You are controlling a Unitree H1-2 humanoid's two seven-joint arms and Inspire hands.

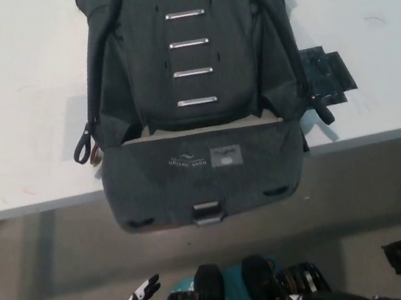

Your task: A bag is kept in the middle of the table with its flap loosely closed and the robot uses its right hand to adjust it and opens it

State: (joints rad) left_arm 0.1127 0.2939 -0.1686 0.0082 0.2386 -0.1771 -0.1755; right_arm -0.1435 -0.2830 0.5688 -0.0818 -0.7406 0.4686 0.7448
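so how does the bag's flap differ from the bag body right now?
The flap hangs over the table edge toward the robot; the bag body lies flat on the tabletop. The flap shows a printed logo, a small label patch and one metal clasp at its lower edge; the body shows four metal bars in a column. Both are the same dark grey fabric. The white left hand rests low, off the bag.

Bag (192, 58): dark grey, lay flat mid-table, metal rungs up.
Flap (203, 173): open, hung over the table's front edge.
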